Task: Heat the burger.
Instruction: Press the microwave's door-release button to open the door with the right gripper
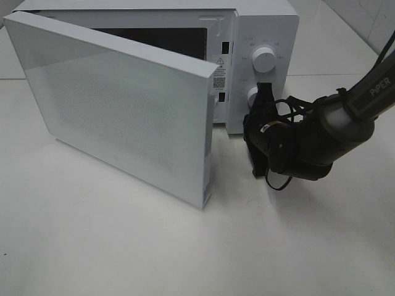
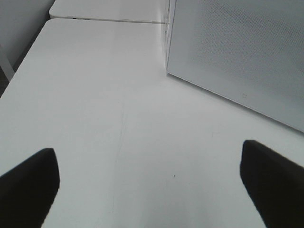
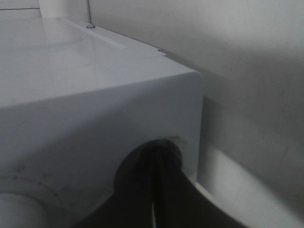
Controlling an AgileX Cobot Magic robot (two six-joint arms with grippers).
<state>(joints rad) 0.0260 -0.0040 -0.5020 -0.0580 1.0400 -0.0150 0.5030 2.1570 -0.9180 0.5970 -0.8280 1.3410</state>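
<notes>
— Where is the burger?

— It shows in none of the views. The microwave [image 1: 265, 24] stands at the back of the table [image 1: 92, 246], and its door [image 1: 117, 105] is swung out toward the camera, hiding most of the cavity. Whether the burger sits inside cannot be told.

— And the grippers?

— The right gripper [image 1: 264, 92] is at the control panel with its fingers [image 3: 161, 190] pressed together, right at the lower dial [image 1: 252, 94], below the upper dial [image 1: 265, 58]. Whether they pinch the dial or only touch it is not clear. The left gripper [image 2: 149, 180] hangs over bare table with its jaws spread wide and nothing between them.

— Which arm is better placed for the door?

— Probably the left. The door's outer face lies ahead of its open jaws, near but apart, and the door's free edge points out over the table on the left arm's side of the right gripper. Heating likely needs that door pushed shut first, and the right arm is already at the dial.
</notes>
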